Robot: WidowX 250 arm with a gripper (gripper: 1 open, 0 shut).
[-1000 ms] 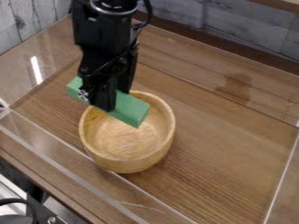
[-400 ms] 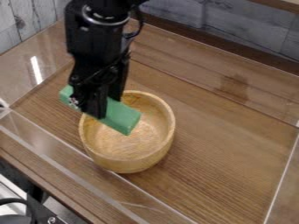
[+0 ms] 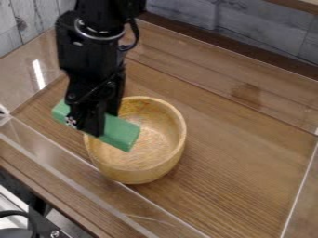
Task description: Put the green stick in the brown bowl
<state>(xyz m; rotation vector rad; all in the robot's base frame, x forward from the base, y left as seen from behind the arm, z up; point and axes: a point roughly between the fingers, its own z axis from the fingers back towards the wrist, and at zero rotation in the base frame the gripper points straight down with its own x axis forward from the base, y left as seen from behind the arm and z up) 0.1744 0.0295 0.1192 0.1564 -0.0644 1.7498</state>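
Observation:
My gripper [image 3: 97, 113] points straight down over the left rim of the brown bowl [image 3: 155, 141], shut on the green stick [image 3: 119, 134]. The stick is a flat mint-green block held tilted, its right end slanting down over the bowl's inner left side, its left end [image 3: 61, 112] sticking out past the fingers beyond the rim. The bowl is round, light wood with thick walls, sitting on the wooden table. Whether the stick touches the bowl I cannot tell.
A clear plastic wall [image 3: 187, 200] surrounds the wooden table [image 3: 243, 139] on the front and sides. A grey plank wall [image 3: 261, 28] stands at the back. The black arm [image 3: 93, 42] rises above the bowl's left side.
The gripper has carried the green stick leftward and lower, from over the bowl's upper left part to over its left rim.

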